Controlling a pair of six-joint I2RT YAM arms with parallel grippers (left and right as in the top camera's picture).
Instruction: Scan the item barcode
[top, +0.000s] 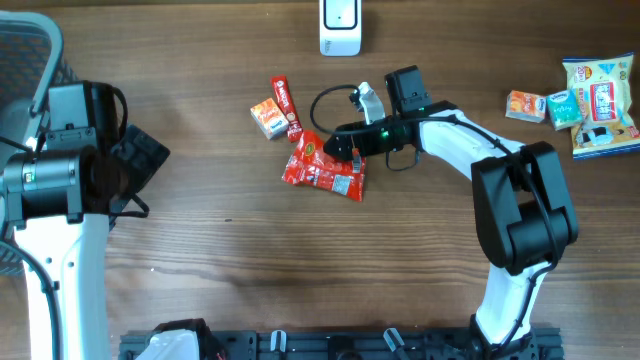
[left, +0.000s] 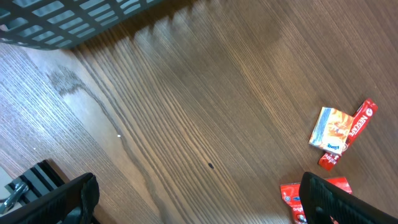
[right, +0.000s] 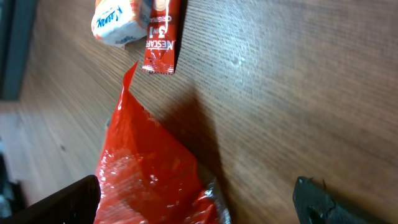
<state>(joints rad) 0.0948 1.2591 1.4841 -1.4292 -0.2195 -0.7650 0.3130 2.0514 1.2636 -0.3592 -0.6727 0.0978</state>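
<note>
Red packet (top: 324, 166) lies on the table (top: 250, 260). Right gripper (right: 199, 202) — jaws wide — hangs directly over the packet, not gripping it. Left gripper (left: 199, 205), jaws wide, empty, well apart from the packet.

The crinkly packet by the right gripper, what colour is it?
The packet is shiny red, clearest in the right wrist view.

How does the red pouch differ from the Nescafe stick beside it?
The red pouch is wide, crumpled and glossy; the Nescafe stick is narrow and flat. The stick lies alongside a small carton; the pouch does not. Both are red, lying on the table.
</note>
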